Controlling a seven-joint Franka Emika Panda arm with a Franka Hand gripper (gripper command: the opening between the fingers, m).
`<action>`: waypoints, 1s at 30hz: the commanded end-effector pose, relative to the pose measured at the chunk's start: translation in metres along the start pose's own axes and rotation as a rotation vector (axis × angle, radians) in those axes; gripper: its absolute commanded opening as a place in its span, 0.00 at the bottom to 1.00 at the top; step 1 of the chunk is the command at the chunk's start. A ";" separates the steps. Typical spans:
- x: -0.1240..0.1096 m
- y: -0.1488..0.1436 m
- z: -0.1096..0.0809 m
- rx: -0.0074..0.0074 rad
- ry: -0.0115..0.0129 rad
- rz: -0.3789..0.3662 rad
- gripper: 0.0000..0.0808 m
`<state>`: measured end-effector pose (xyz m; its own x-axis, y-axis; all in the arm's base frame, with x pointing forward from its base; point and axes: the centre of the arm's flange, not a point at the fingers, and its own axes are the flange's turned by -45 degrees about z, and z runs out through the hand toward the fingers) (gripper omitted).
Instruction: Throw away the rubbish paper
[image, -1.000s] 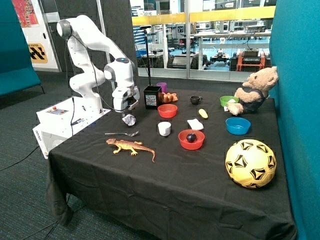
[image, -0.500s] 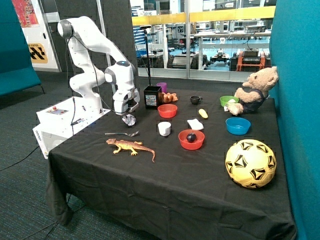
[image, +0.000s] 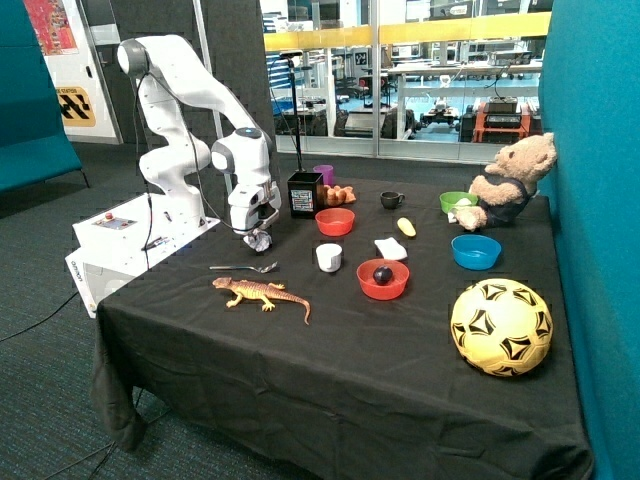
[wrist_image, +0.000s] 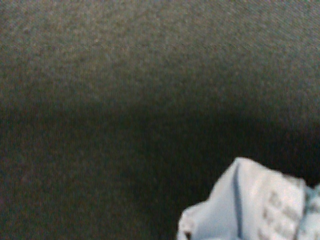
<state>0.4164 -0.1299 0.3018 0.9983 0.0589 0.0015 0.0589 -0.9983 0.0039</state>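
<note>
Though half-hidden, rubbish paper (image: 259, 240) under tool (image: 258, 232)

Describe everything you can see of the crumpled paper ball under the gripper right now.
The crumpled paper ball is white with grey-shadowed wrinkles and lies on the black tablecloth, near the table's edge on the robot's side, beyond the spoon. The gripper is right down on top of it. The wrist view shows only one creased corner against dark cloth.
</note>
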 end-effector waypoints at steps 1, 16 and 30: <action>0.011 -0.004 0.007 0.0039 -0.0015 -0.007 0.83; 0.011 0.004 0.003 0.0039 -0.0015 0.010 0.02; 0.009 -0.002 0.003 0.0039 -0.0016 0.021 0.00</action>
<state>0.4271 -0.1319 0.2973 0.9994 0.0359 0.0026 0.0359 -0.9994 0.0006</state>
